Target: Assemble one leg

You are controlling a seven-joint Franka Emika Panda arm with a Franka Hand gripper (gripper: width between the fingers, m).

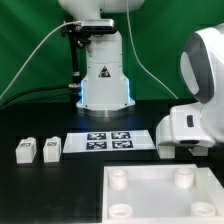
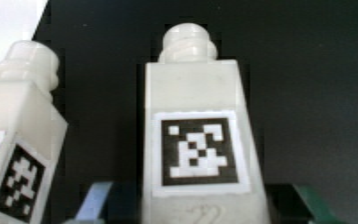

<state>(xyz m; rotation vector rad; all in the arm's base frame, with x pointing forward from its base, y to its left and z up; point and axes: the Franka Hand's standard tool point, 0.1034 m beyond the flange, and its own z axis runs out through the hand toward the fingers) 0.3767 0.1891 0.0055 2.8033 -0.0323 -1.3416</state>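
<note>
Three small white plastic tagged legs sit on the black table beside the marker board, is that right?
Not three: four small white plastic tagged legs sit on the black table beside the marker board, as the exterior view shows.

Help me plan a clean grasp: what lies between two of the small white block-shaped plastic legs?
Only a bare strip of black table separates one white plastic leg from the other leg, plain in the wrist view.
</note>
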